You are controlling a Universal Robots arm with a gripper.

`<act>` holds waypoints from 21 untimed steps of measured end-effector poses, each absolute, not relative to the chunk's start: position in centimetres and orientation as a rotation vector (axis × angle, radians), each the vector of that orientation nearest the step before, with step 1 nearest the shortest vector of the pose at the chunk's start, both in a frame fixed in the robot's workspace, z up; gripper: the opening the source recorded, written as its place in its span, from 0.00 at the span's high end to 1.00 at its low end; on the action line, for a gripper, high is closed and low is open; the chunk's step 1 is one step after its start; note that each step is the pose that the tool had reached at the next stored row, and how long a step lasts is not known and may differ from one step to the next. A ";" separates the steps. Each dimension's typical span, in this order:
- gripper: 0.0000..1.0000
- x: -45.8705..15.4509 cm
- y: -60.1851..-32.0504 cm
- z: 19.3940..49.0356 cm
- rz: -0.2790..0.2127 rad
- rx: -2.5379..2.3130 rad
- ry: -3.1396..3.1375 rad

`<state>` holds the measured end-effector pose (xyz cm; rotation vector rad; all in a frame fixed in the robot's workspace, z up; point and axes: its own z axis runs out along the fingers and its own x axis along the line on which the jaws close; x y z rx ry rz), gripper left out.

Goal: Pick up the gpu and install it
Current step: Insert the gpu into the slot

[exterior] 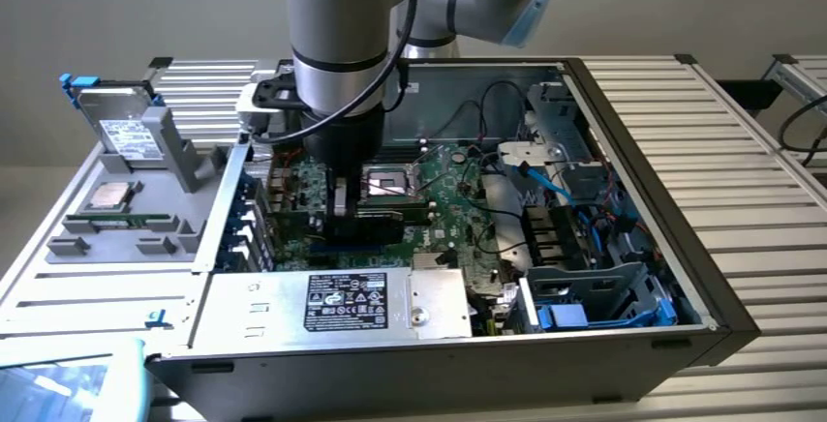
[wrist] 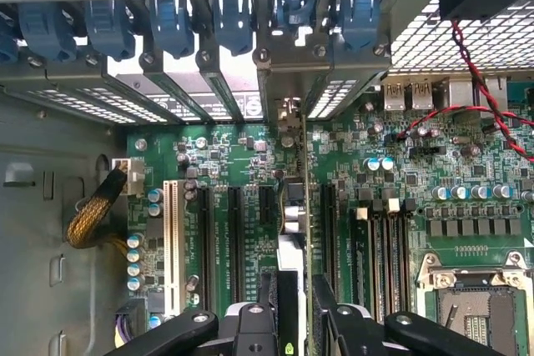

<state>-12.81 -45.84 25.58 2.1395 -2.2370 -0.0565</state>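
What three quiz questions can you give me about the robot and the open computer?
1. True or false: the pincer grips the flat green gpu card edge-on above the large green motherboard.
2. What colour are the plastic clips in a row at the motherboard's edge? A red, B blue, C yellow.
3. Fill in: in the exterior view, the silver labelled hard drive stands ___ the grey metal computer case (inside or outside).

Key: 1 true; 2 B; 3 outside.
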 end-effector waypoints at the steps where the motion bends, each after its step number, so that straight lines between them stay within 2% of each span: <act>1: 0.72 -12.8 -45.8 25.6 -0.056 2.140 -2.237; 21: 0.72 -13.4 -45.8 25.2 -0.056 2.124 -2.252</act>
